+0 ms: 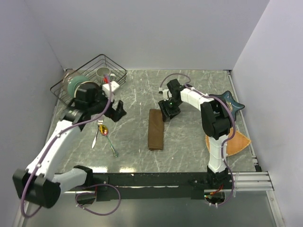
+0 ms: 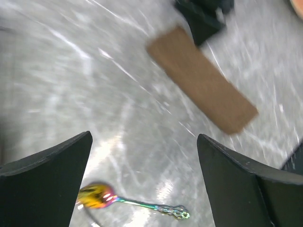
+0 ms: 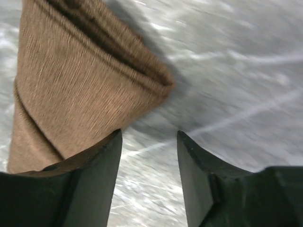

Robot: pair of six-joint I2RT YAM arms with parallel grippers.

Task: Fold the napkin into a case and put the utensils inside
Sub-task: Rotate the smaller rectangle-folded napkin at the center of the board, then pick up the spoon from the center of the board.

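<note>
Landmark: the case (image 1: pixel 155 129), which is the dark-brown napkin folded into a narrow strip, is laid flat on the desk (image 1: pixel 189 142); its long axis runs from the near edge toward the far wall.
Utensils: the fork (image 1: pixel 96 136) and the spoon (image 1: pixel 110 143) are laid on the bare desk to the left of the case, well apart from it; neither is inside.
Utensil axes: both handles are set roughly parallel to the case, slightly slanted.
Left hand (image 1: pixel 116 109): it is spread wide with nothing between the fingers and is held above the desk left of the case, just beyond the far ends of the utensils.
Right hand (image 1: pixel 166 112): the fingers are parted and nothing is pinched; it is held at the far end of the case, one finger over the cloth's edge; contact cannot be told.
Nearer arm: the left is judged nearer to the utensils, the right nearer to the case.
Deciding relation: in the left wrist view the spoon (image 2: pixel 128 201) is seen low between the fingers, its handle lying along the closing line, not across it; a wrist turn is judged likely to be needed.
Case mouth: layered folds are seen at the far end (image 3: pixel 71 90); an open pocket cannot be confirmed.
</note>
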